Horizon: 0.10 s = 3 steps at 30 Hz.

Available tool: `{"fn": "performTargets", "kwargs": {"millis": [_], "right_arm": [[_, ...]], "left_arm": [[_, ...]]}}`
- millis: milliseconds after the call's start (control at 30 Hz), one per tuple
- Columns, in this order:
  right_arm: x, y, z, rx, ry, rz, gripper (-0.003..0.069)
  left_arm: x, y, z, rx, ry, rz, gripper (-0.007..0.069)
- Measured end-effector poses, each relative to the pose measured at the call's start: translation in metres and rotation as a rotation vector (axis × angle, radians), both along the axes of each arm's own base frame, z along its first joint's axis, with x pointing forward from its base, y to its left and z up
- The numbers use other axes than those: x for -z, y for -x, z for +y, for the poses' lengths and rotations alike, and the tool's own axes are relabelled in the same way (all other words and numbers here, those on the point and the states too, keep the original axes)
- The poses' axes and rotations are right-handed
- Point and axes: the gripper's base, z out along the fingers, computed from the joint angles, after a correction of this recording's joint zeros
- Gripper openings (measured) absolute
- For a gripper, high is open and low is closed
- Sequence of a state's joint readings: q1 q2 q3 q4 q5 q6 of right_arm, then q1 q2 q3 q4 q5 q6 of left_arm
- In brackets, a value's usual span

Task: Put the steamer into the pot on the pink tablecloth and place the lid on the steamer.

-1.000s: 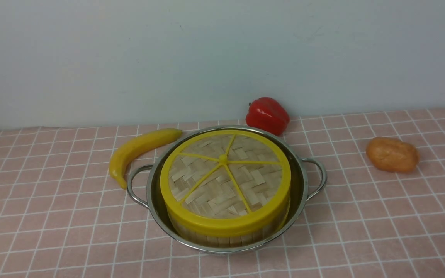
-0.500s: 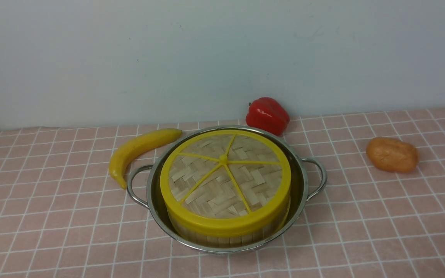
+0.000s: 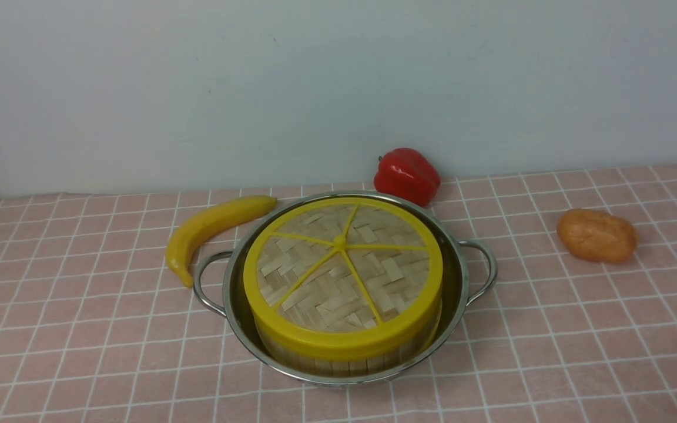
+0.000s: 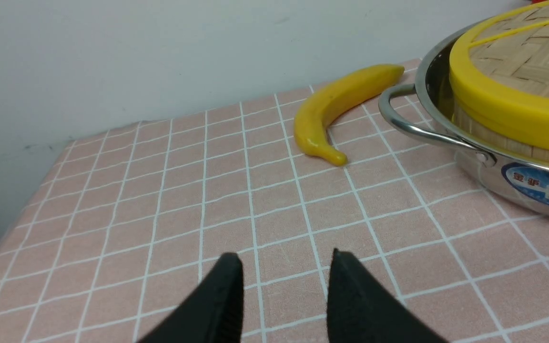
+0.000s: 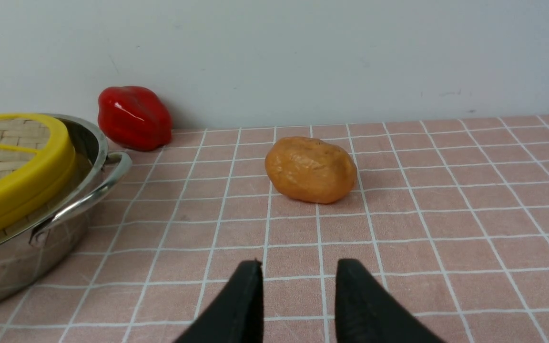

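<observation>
With the lid (image 3: 342, 276) seated on the steamer (image 3: 344, 356) inside the pot (image 3: 459, 276), centre frame on the pink tablecloth (image 3: 550, 352), I judge the job done.

From my remote seat, the front view shows no arms at all; only the wrist cameras tell me where they are. Both have parked low over bare cloth, clear of the stack, I judge so as not to nudge it. The left gripper (image 4: 285, 267), at the bottom of its frame, shows jaws apart on nothing, with a banana (image 4: 339, 107) above and the pot's handle upper right. The right gripper (image 5: 298, 276) likewise gapes empty, a potato (image 5: 310, 169) mid-frame, a red pepper (image 5: 134, 116) upper left.
</observation>
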<state>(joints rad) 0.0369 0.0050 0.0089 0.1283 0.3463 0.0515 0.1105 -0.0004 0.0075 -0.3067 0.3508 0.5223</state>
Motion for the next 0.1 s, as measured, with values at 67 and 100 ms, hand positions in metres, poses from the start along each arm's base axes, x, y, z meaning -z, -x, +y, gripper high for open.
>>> {"fn": "performTargets", "kwargs": {"millis": [67, 100], "right_arm": [[0.0, 0.0, 0.0, 0.0, 0.0, 0.0, 0.024], [0.0, 0.0, 0.0, 0.0, 0.0, 0.0, 0.024]], "left_arm": [[0.0, 0.0, 0.0, 0.0, 0.0, 0.0, 0.0243], [0.0, 0.0, 0.0, 0.0, 0.0, 0.0, 0.0243]]}}
